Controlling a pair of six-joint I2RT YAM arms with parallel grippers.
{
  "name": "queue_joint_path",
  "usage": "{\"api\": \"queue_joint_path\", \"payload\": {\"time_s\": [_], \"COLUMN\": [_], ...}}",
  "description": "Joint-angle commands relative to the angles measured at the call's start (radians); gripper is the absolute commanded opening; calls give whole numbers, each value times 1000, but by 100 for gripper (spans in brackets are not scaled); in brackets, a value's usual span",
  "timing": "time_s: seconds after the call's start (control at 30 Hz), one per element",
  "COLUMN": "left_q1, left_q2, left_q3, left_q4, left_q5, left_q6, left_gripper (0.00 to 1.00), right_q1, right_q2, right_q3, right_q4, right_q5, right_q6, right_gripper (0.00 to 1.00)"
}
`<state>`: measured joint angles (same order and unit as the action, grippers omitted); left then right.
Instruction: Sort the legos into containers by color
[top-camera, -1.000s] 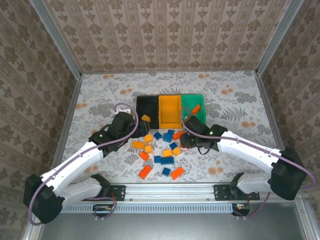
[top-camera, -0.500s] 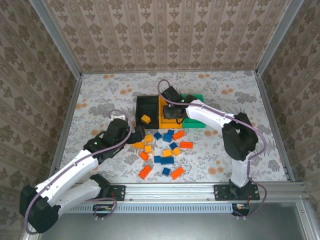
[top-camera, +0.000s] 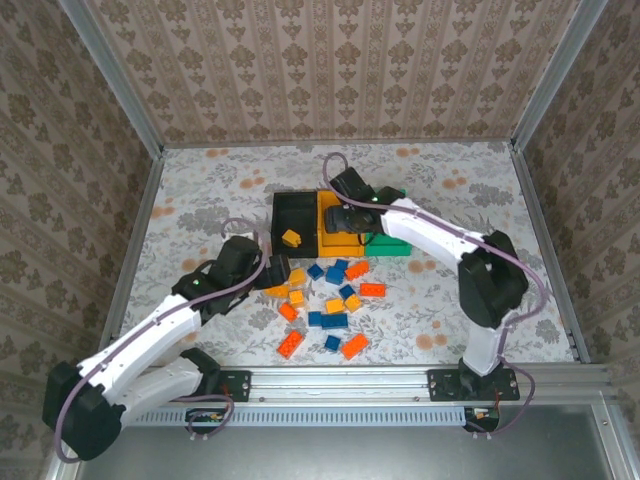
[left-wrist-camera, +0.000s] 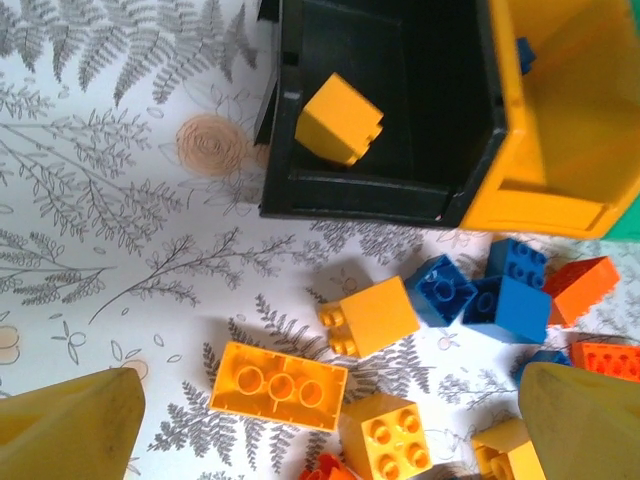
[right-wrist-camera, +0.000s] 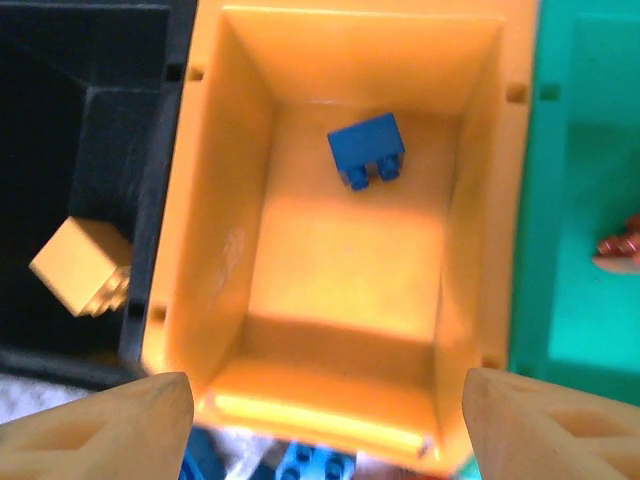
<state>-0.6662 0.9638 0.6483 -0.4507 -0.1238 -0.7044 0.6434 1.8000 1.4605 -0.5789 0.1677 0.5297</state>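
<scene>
Barely started: in the black rectangular plastic bin (left-wrist-camera: 430, 100), one small yellow plastic brick (left-wrist-camera: 340, 120); in the yellow-orange bin (right-wrist-camera: 480, 260), one blue brick (right-wrist-camera: 366, 150). Over loose bricks (top-camera: 328, 320) on the surface (top-camera: 200, 190), left hand (left-wrist-camera: 325, 415) released; right hand (right-wrist-camera: 330, 420) released, empty.

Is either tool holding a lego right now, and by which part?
Nothing is held: the left tool is open above the loose plastic bricks, and the right tool is open, empty, over the yellow-orange plastic bin.

legos (top-camera: 328, 320) just before the containers (top-camera: 277, 222)
</scene>
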Motion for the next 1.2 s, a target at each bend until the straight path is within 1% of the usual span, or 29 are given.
{"api": "queue_joint_path", "payload": {"time_s": [0.0,0.07,0.23,0.37,0.43,0.53,0.63,0.8,0.93,1.03,1.17], "left_q1": [7,7,-6,-63,-93,-144,-202,-267,-280,-281,-283], "left_q2": [74,110,152,183,204,231,272,345,378,404,449], "left_q3": [12,-1,-32,31,51,41,27,43,75,89,97], "left_q4": [-30,-13,114,83,54,40,63,90,61,39,39], "left_q5": [33,29,80,51,43,44,53,44,9,-26,-42], "left_q6": [4,-10,7,30,28,3,-25,-55,-39,-22,-7], "left_gripper": [88,86,88,87,82,79,75,68,62,59,56], "right_q1": [15,14,15,13,11,2,-2,-8,-13,-14,-21], "right_q2": [-113,-160,-246,-293,-313,-330,-342,-356,-371,-383,-391], "right_q3": [-101,-164,-265,-307,-323,-346,-363,-385,-395,-405,-419], "right_q4": [32,39,68,72,72,80,86,93,96,99,104], "right_q5": [-13,-17,2,16,22,25,30,31,29,32,30], "right_q6": [33,46,56,60,59,58,58,58,57,55,55], "right_gripper": [73,73,73,73,74,74,74,74,74,74,74]}}
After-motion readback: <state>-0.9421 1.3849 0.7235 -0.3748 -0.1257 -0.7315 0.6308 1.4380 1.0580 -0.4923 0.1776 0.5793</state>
